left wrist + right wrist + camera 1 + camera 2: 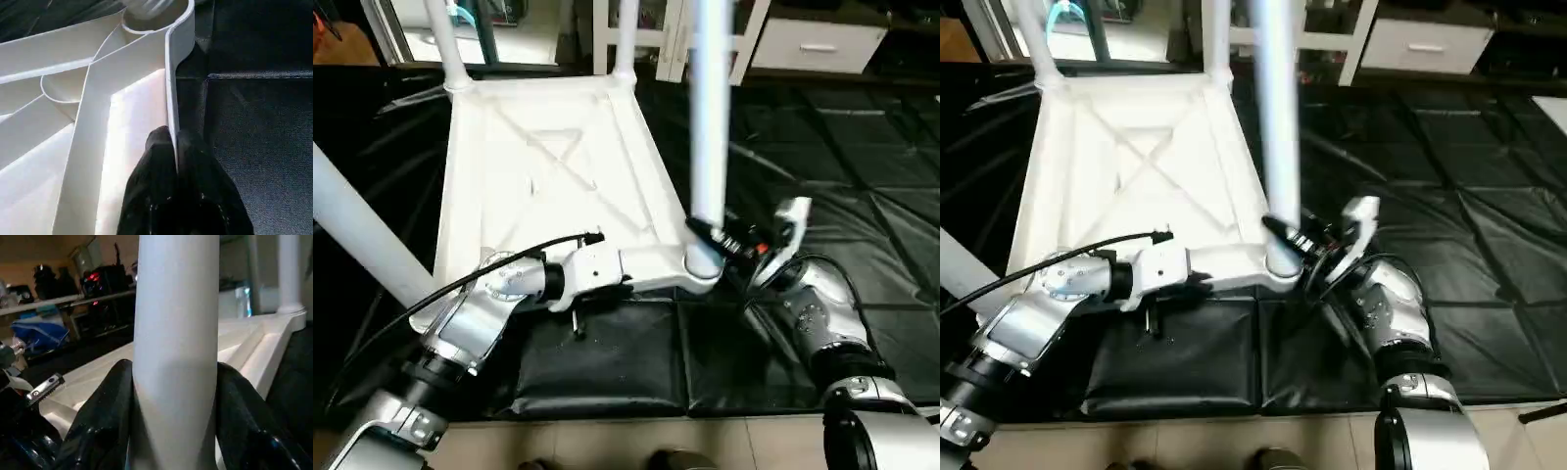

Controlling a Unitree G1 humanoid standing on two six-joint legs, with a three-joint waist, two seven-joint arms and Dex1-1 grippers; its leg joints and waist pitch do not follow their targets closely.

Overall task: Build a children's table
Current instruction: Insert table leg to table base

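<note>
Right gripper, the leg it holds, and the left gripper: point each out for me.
Right gripper (173, 396): right wrist view, between its two black fingers, which clamp the tube.
Leg (710, 127): left eye view, mid-shaft, standing in the near corner socket.
Left gripper (176, 147): left wrist view, fingertips pinching the tabletop's rim.

Two silver forearms reach in from the bottom of the head view. The left gripper (175, 147), lower centre, pinches the table top's rim (171, 98). The right gripper (175, 396), lower right, clasps an upright leg (177, 333).
</note>
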